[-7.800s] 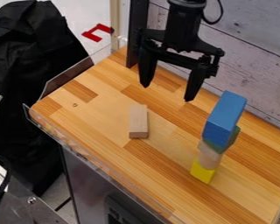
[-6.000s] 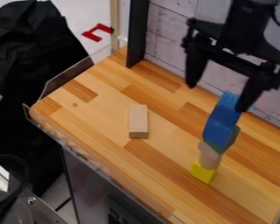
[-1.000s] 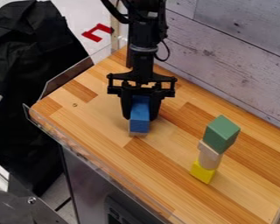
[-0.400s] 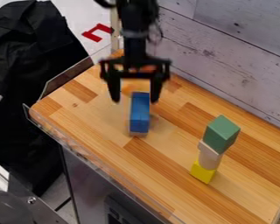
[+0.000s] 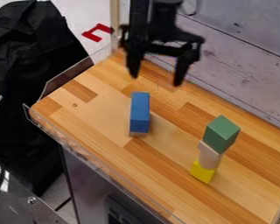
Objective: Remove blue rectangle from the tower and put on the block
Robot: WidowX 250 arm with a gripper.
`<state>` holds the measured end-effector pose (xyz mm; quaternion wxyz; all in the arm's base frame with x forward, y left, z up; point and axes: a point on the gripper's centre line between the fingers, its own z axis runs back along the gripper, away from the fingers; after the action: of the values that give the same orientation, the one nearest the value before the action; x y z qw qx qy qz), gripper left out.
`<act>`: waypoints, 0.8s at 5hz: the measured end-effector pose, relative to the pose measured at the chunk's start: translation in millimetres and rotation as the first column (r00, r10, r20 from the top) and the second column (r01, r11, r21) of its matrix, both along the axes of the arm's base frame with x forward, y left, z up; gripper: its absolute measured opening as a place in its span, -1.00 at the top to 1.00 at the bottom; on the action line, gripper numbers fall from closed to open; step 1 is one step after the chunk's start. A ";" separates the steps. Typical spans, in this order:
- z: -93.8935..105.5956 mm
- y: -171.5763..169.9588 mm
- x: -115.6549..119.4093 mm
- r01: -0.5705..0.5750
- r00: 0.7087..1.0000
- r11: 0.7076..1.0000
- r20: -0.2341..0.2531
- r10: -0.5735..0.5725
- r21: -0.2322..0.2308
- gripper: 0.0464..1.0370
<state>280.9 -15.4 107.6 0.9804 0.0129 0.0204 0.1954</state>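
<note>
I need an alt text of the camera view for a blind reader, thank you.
A blue block lies on a pale wooden block on a wooden table, below the open claw; nearby stands a green, beige and yellow tower.

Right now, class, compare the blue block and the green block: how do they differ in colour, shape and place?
The blue rectangular block is long and narrow, while the green block is shorter and chunkier.
The blue rectangular block lies flat on a light wooden block; the green block tops the tower, above a pale piece and a yellow block.
Both are flat-sided and rest on another piece.
</note>
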 end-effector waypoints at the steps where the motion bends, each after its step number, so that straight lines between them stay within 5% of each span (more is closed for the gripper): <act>1: 7.6 -18.1 -5.9 0.076 0.996 0.997 -0.044 -0.076 0.004 -0.93; 2: 22.1 -20.2 -16.4 0.116 0.992 0.993 -0.042 -0.116 -0.011 -0.93; 4: 4.5 -21.7 -11.0 0.174 0.984 0.984 -0.040 -0.175 -0.032 -0.93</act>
<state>269.9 -37.0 112.1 0.9932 0.0051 0.0429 0.1080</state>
